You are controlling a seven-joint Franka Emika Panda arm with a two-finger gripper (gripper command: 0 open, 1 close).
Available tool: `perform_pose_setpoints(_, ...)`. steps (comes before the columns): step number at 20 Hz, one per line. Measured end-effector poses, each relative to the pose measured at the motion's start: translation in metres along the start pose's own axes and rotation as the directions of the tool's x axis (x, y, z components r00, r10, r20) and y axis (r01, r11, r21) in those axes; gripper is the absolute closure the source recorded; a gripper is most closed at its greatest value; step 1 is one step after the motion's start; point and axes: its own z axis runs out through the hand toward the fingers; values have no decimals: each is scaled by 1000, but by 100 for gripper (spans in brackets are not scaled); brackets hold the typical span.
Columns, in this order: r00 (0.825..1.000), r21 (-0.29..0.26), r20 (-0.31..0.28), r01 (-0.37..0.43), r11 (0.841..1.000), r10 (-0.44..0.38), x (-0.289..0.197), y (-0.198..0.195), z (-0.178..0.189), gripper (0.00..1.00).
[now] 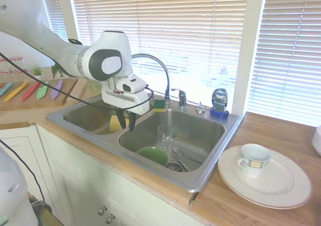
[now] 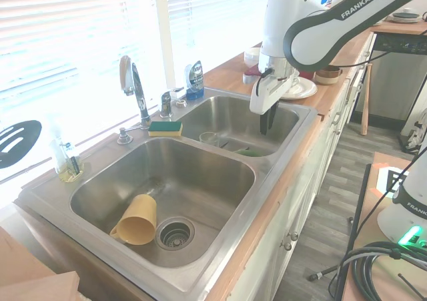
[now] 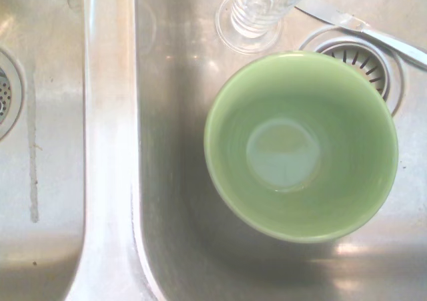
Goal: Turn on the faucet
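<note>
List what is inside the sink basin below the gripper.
The basin holds a green bowl, a clear glass and a knife by the drain. The bowl looks empty; whatever lies beneath it is hidden.

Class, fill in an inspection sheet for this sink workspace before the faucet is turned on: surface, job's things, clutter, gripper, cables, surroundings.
Surface: steel double sink set in wood counter.
Job's things: faucet, lever handle untouched.
Clutter: green bowl, glass, knife, yellow cup, sponge, soap bottle, mug on plate.
Gripper: gripper hangs above the green bowl's basin, holding nothing; open or shut unclear.
Cables: black cable along arm.
Surroundings: window blinds, white cabinets.
</note>
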Motion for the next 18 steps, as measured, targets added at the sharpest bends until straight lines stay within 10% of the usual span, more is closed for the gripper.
perform_pose_setpoints(18, 996, 84, -88, -12, 996, 20, 83, -106, -3, 100)
